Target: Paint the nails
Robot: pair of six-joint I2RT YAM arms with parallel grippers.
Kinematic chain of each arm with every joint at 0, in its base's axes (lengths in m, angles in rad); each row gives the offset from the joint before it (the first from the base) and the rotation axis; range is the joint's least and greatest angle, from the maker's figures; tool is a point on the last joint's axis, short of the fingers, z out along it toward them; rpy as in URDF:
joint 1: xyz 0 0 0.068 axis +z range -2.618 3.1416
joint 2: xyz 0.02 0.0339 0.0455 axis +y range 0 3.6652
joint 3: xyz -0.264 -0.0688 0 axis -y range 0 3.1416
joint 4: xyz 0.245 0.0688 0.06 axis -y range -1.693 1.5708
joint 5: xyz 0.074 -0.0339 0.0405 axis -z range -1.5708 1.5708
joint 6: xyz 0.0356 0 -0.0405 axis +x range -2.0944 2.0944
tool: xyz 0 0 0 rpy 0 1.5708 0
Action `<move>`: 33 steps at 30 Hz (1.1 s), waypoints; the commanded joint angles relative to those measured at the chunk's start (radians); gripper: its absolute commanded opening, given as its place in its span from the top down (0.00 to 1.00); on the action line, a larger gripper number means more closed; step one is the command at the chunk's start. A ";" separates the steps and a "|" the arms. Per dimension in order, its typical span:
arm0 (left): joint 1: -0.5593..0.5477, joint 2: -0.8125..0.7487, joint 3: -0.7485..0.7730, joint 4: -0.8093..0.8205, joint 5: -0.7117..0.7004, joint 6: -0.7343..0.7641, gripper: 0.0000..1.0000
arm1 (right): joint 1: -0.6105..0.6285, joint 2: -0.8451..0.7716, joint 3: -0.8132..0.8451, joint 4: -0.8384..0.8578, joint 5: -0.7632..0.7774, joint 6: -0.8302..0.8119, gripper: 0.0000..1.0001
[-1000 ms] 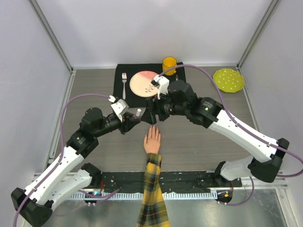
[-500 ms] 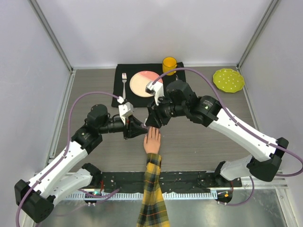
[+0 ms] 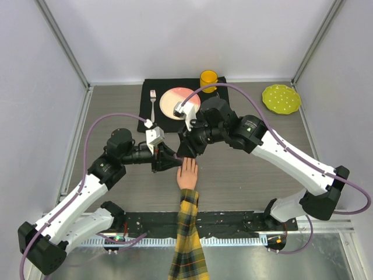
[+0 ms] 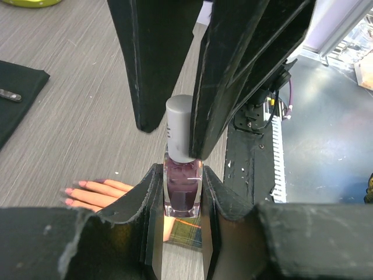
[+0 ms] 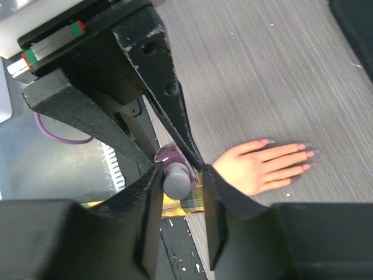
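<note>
A small purple polish bottle (image 4: pixel 182 186) stands upright between the fingers of my left gripper (image 4: pixel 182 175), which is shut on its glass body. Its grey-white cap (image 4: pixel 180 128) sits between the fingers of my right gripper (image 5: pixel 182 172), which comes down from above and is still closing around it. In the top view both grippers (image 3: pixel 175 162) (image 3: pixel 185 153) meet just beyond the fingertips of the pale mannequin hand (image 3: pixel 187 173), which lies flat, palm down. The nails (image 5: pixel 301 147) look pink. The plaid sleeve (image 3: pixel 187 233) runs toward the near edge.
A black placemat (image 3: pixel 147 87) at the back holds a fork (image 3: pixel 153 102) and a pink plate (image 3: pixel 172 102), with a yellow cup (image 3: pixel 208 79) behind. A green dotted plate (image 3: pixel 281 99) lies far right. A black rail (image 3: pixel 233 221) crosses the near edge.
My left gripper carried the bottle right, close to the hand's fingertips. My right gripper swung in over the cap and its fingers narrowed around it.
</note>
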 commanded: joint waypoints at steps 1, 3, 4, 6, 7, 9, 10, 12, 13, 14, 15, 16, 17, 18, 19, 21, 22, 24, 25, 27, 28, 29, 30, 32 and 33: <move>0.000 -0.006 0.050 0.055 0.037 -0.011 1.00 | -0.001 0.021 0.055 0.003 -0.066 -0.040 0.68; 0.000 -0.012 0.050 0.052 0.035 -0.010 1.00 | -0.001 0.030 0.063 -0.012 -0.066 -0.048 0.77; 0.000 -0.012 0.050 0.050 0.032 -0.008 1.00 | -0.002 0.030 0.061 -0.015 -0.065 -0.049 0.85; 0.000 -0.018 0.050 0.050 0.020 -0.007 1.00 | -0.004 0.033 0.058 -0.017 -0.068 -0.046 0.95; 0.000 -0.020 0.050 0.047 0.006 -0.004 1.00 | -0.002 0.034 0.057 -0.017 -0.071 -0.034 0.99; 0.000 -0.029 0.049 0.037 -0.078 0.011 1.00 | -0.001 0.045 0.052 -0.008 -0.059 -0.013 0.99; 0.000 -0.037 0.047 0.027 -0.119 0.021 1.00 | 0.001 0.048 0.048 0.003 -0.042 0.033 0.99; 0.000 -0.046 0.050 -0.009 -0.301 0.054 1.00 | 0.013 0.054 0.020 0.061 0.058 0.108 0.99; 0.000 -0.053 0.053 -0.026 -0.352 0.074 1.00 | 0.036 0.062 0.017 0.073 0.095 0.145 0.99; 0.000 -0.058 0.055 -0.043 -0.404 0.088 1.00 | 0.050 0.074 0.032 0.080 0.195 0.229 0.99; 0.000 -0.061 0.055 -0.051 -0.482 0.097 1.00 | 0.065 0.090 0.043 0.080 0.267 0.284 0.99; 0.000 -0.076 0.052 -0.051 -0.515 0.097 1.00 | 0.087 0.103 0.048 0.083 0.327 0.341 0.99; 0.000 -0.081 0.046 -0.046 -0.531 0.099 1.00 | 0.103 0.105 0.045 0.087 0.532 0.498 0.99; -0.002 -0.086 0.042 -0.040 -0.532 0.097 1.00 | 0.122 0.102 0.034 0.092 0.616 0.562 0.99; -0.002 -0.090 0.042 -0.036 -0.526 0.097 1.00 | 0.148 0.082 0.006 0.141 0.691 0.590 0.99; -0.002 -0.095 0.041 -0.029 -0.494 0.094 1.00 | 0.226 0.094 -0.023 0.192 0.826 0.641 0.99; -0.002 -0.096 0.041 -0.029 -0.488 0.093 1.00 | 0.226 0.109 -0.015 0.193 0.824 0.639 0.99; -0.002 -0.104 0.032 -0.020 -0.480 0.087 1.00 | 0.226 0.122 0.008 0.183 0.843 0.618 0.99; -0.003 -0.109 0.027 -0.011 -0.471 0.082 1.00 | 0.226 0.119 0.011 0.184 0.845 0.607 0.99; -0.003 -0.107 0.027 -0.008 -0.450 0.084 1.00 | 0.225 0.110 0.018 0.186 0.837 0.580 0.94; -0.003 -0.106 0.029 -0.006 -0.436 0.082 1.00 | 0.222 0.108 0.023 0.186 0.815 0.570 0.90; -0.003 -0.106 0.030 -0.006 -0.431 0.082 1.00 | 0.216 0.104 0.025 0.186 0.799 0.563 0.86; -0.003 -0.101 0.032 -0.006 -0.423 0.081 1.00 | 0.202 0.096 0.023 0.186 0.784 0.554 0.75; -0.003 -0.095 0.035 -0.014 -0.413 0.079 1.00 | 0.190 0.076 0.002 0.186 0.756 0.528 0.64; -0.003 -0.093 0.036 -0.014 -0.408 0.079 1.00 | 0.173 0.047 -0.011 0.190 0.744 0.514 0.55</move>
